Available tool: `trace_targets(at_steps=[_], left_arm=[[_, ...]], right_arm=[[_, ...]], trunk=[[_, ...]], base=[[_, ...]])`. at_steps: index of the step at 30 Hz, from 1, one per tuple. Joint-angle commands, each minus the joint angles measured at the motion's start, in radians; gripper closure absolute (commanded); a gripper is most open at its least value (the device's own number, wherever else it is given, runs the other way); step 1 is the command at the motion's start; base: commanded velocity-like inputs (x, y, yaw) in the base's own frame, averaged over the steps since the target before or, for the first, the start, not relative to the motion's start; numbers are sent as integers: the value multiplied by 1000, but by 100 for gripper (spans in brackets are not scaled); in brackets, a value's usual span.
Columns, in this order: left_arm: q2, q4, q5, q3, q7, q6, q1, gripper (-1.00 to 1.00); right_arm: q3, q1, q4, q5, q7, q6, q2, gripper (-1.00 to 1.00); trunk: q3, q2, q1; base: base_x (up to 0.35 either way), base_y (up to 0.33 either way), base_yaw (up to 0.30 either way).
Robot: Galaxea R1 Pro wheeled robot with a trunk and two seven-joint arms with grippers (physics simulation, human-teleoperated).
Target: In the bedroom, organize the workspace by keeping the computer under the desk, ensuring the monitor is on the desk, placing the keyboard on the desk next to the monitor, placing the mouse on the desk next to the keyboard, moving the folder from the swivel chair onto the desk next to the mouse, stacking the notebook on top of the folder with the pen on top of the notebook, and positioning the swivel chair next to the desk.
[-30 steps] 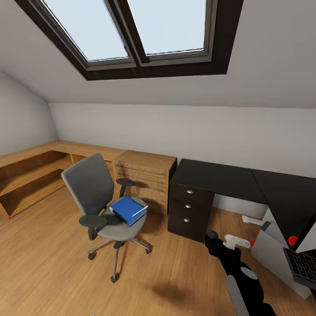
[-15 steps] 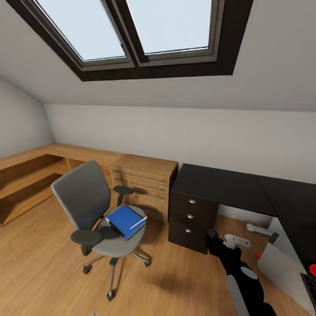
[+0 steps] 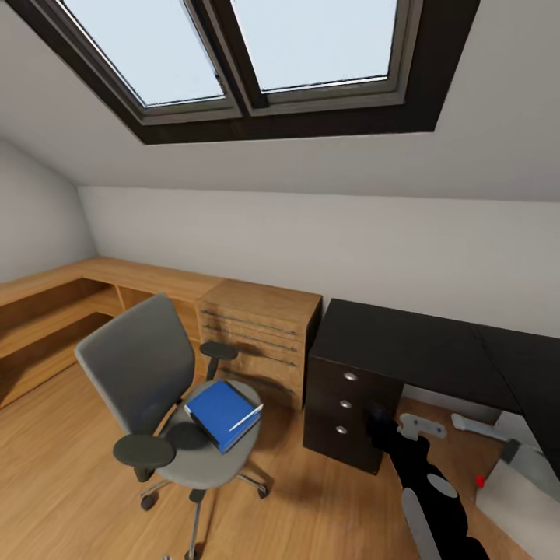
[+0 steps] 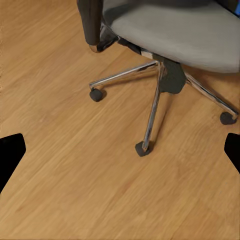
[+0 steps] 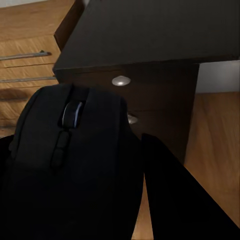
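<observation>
Your right gripper pinches the rounded black mouse. The left gripper is spread over bare plank floor. Between eleven and twelve o'clock, the blue folder lies flat on the grey padded swivel chair.

Ceiling: a sloped white ceiling runs above me, cut by a dark-framed double skylight showing pale blue sky.
Walls: a plain white back wall meets a white side wall at the corner.
Floor: warm honey-coloured wooden plank flooring, seen close under my left wrist.
Furniture: low light-wood open shelving lines the corner beside a light-wood drawer chest with thin metal rails.
Light: even daylight, soft shadows.
</observation>
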Motion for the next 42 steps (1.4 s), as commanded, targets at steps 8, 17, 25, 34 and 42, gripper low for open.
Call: trace_targets(at_steps=[8, 17, 25, 34, 42], left_arm=[[-1, 0, 8, 0, -3, -6, -1, -100], [-1, -58, 10, 0, -9, -168, 31, -100], [-1, -356, 10, 0, -12, -130, 235, -100], [-3, -361, 10, -1, -11, -105, 241, -100], [-3, -361, 10, -1, -9, -104, 241, -100]], right_arm=[[0, -1, -1, -13, -7, -4, 0, 100], [0, -1, 1, -13, -7, -4, 0, 100], [1, -1, 3, 3, -6, -5, 0, 100], [2, -1, 27, 7, -6, -22, 2, 100], [3, -1, 37, 10, -6, -81, 2, 100]], trunk=[[-2, -1, 1], [-2, -1, 1], [-2, -1, 1], [-2, -1, 1], [-2, -1, 1]], base=[[301, 0, 59], [297, 0, 0], [292, -8, 0], [206, -141, 47], [111, -219, 200]])
